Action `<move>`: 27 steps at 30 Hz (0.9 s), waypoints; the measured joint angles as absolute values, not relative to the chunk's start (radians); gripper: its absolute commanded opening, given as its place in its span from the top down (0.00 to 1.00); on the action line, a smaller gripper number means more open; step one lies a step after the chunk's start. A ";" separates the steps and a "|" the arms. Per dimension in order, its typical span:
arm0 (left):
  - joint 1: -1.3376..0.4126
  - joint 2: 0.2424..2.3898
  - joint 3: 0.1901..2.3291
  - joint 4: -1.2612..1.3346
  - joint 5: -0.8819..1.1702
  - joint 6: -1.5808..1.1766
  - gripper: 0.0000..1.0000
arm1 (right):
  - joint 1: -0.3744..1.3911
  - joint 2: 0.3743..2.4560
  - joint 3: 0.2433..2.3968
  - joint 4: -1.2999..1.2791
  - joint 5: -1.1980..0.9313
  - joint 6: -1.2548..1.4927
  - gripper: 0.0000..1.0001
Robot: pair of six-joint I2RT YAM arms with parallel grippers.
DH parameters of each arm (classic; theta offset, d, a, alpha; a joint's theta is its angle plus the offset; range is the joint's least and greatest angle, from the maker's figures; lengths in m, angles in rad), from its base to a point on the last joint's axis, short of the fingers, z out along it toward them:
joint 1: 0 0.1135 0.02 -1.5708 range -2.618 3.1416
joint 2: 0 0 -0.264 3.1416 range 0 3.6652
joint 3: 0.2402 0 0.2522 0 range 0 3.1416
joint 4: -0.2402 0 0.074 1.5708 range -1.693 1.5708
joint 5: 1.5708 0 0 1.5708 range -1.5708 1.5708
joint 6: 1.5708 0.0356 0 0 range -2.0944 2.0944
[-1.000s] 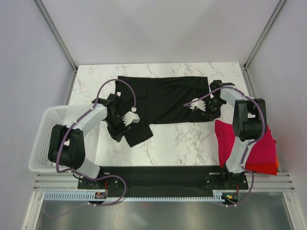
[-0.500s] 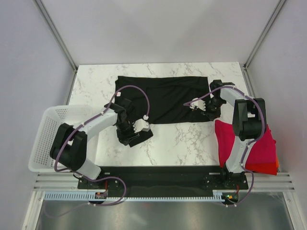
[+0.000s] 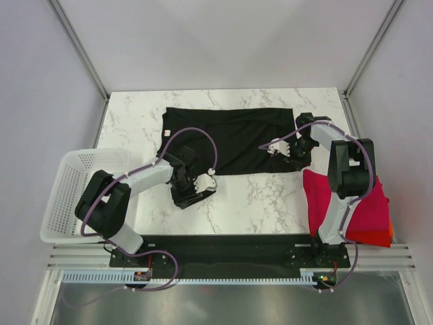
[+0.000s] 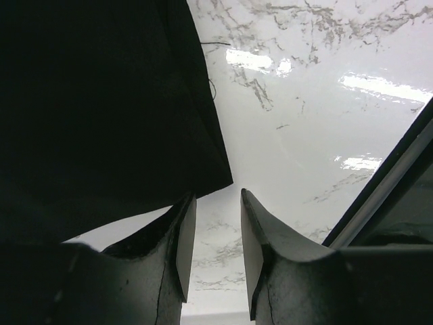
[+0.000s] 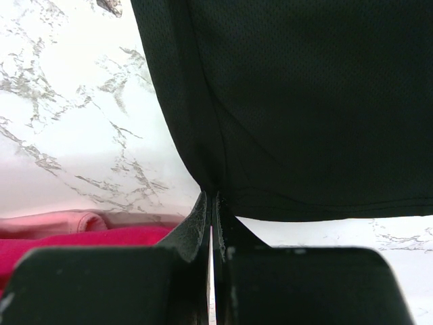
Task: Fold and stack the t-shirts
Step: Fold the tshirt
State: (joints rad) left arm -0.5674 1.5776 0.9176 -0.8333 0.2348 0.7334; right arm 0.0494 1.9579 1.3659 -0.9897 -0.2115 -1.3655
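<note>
Black t-shirt [image 3: 233, 139] lying on the marble table [image 3: 257, 196], right gripper [image 5: 211, 198] pinched tight on its hem, left gripper [image 4: 216, 203] slightly parted, empty, beside the cloth's edge

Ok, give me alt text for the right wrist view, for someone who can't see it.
The right hand is shut on the near edge of the black t-shirt, which spreads away from it across the white marble table. Part of a magenta-red shirt shows at the lower left of the view.
</note>
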 measured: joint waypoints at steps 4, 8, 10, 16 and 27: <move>-0.576 1.581 0.894 -0.817 0.234 0.722 0.59 | 0.049 1.954 1.360 -0.986 -0.212 -1.365 1.00; -0.580 1.590 0.891 -0.805 0.233 0.704 0.60 | 0.049 1.944 1.346 -0.979 -0.212 -1.360 1.00; -0.582 1.591 0.891 -0.804 0.230 0.692 0.66 | 0.049 1.938 1.336 -0.974 -0.212 -1.357 1.00; -0.601 1.596 0.891 -0.776 0.213 0.663 0.96 | 0.049 1.923 1.315 -0.958 -0.212 -1.346 1.00; -0.551 1.550 0.884 -0.767 0.150 0.652 0.98 | 0.038 1.914 1.332 -0.951 -0.221 -1.246 1.00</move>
State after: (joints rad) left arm -0.5510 1.5501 0.8841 -0.7666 0.1505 0.6518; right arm 0.0383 1.9144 1.3315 -0.9508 -0.2211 -1.2457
